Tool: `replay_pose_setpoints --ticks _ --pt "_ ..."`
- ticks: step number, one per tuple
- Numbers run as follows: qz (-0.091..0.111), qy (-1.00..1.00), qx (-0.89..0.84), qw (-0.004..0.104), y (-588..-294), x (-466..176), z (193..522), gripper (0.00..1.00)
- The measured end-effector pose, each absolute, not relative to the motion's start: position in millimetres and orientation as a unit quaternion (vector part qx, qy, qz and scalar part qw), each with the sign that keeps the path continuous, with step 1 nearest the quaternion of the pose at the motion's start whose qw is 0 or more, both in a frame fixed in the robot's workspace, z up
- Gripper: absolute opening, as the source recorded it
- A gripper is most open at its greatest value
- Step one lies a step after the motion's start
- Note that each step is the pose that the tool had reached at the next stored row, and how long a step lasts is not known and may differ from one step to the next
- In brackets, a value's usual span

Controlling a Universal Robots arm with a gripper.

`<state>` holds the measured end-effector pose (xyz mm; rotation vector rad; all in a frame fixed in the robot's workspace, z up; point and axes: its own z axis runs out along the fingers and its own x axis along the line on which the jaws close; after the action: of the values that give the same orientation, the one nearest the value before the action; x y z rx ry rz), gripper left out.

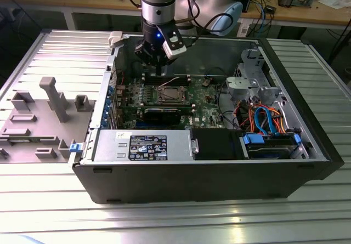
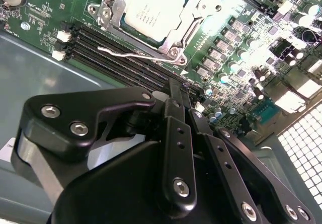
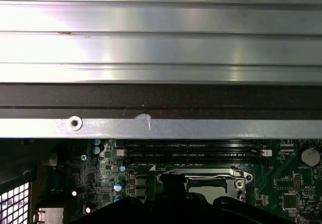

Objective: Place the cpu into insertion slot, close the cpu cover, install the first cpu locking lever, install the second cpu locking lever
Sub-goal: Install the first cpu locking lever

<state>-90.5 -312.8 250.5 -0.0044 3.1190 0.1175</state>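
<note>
The cpu (image 2: 151,10) lies flat in the insertion slot (image 1: 168,95), its silver top showing through the window of the cpu cover (image 2: 111,3), which is folded down over it. A thin silver locking lever (image 2: 128,54) runs along the socket edge beside the black memory slots (image 2: 115,63), its bent end standing free. My gripper (image 2: 181,100) hangs over those memory slots a short way from the lever, with its black fingers (image 2: 173,133) shut together and nothing between them. In the exterior view the gripper (image 1: 158,71) is just behind the socket.
The open computer case (image 1: 208,172) rests on a ribbed aluminium table. Its metal wall (image 3: 161,128) rises close behind the memory slots. A power supply (image 1: 142,145), drive cage and orange and blue cables (image 1: 263,120) fill the case's front and right. A grey fixture tray (image 1: 44,118) sits at the exterior view's left.
</note>
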Motion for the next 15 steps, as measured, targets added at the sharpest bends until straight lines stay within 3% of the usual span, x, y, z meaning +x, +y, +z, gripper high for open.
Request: replay_pose_setpoints --ticks 15 --pt "0.039 0.999 -0.001 0.01 -312.8 -90.5 249.6 0.11"
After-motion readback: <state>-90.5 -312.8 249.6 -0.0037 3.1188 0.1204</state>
